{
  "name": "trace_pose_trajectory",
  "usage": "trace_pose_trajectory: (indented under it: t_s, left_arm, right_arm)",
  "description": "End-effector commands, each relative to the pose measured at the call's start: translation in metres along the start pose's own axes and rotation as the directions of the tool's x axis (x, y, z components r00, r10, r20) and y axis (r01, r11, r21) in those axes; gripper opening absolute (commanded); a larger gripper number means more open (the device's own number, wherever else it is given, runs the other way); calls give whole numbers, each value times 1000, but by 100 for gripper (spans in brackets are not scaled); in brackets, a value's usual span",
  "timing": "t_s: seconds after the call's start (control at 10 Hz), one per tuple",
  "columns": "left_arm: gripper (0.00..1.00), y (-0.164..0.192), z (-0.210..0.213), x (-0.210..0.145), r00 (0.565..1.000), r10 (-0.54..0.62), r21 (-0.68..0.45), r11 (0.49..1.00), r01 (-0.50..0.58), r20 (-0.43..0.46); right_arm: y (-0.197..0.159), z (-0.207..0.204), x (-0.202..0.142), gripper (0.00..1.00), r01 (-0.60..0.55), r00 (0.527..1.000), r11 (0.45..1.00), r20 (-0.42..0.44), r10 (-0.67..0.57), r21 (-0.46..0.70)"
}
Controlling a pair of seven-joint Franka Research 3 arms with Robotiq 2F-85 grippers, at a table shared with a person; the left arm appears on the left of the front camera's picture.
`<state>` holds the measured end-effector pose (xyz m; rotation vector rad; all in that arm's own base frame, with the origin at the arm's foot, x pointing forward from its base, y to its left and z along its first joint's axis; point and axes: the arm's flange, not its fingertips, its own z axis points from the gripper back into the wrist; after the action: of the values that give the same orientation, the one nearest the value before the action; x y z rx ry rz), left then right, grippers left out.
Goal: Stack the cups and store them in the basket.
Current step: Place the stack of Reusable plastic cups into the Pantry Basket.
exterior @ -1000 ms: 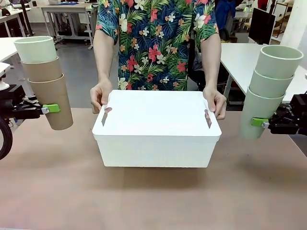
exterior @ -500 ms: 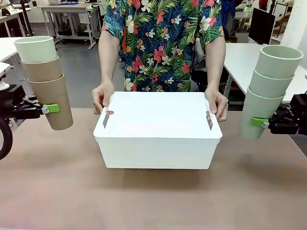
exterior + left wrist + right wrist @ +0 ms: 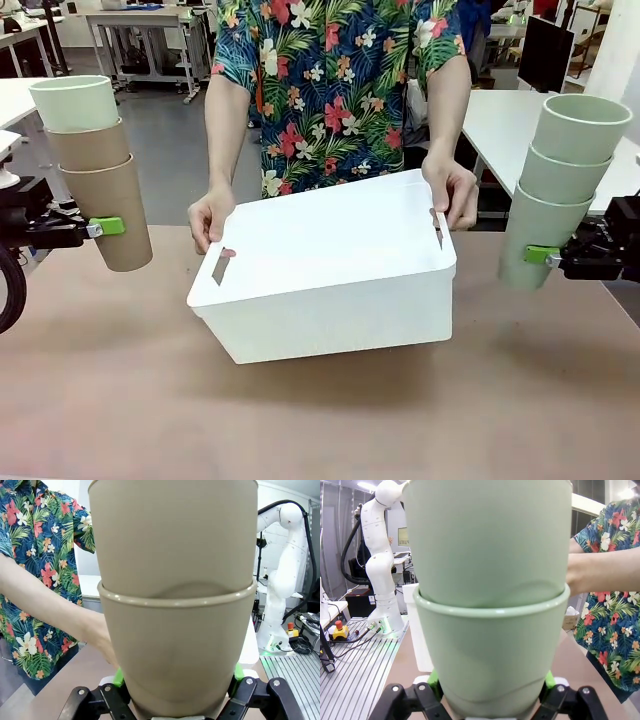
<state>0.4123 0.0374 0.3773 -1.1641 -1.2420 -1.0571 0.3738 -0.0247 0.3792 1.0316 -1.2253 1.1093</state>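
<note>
Cups [image 3: 92, 150] number six, in two stacks of three. The left gripper [image 3: 118, 228] clamps two tan plus one mint, and the right gripper [image 3: 528, 256] clamps three mint. Both reach in level, flanking one white basket [image 3: 330, 300] that a person's two hands [image 3: 208, 215] hold tilted over the table [image 3: 320, 420].

The basket [image 3: 320, 290] sits tilted mid-tabletop [image 3: 320, 430], the person [image 3: 335, 90] behind it, 1 hand [image 3: 208, 218] at each short end. A 3-cup stack [image 3: 95, 170] sits in the left claw [image 3: 112, 228] to its left, a second stack [image 3: 560, 190] in the right claw [image 3: 535, 256] opposite.
</note>
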Motion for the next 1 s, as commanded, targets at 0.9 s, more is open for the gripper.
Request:
trace_pose_trajectory:
  t_s: [0.9]
  left_arm:
    - [85,1,1,74,994,3,15,1000,-2,-108]
  right_arm:
    - [0,0,3,85,-12,1000,1000,0,12,-2]
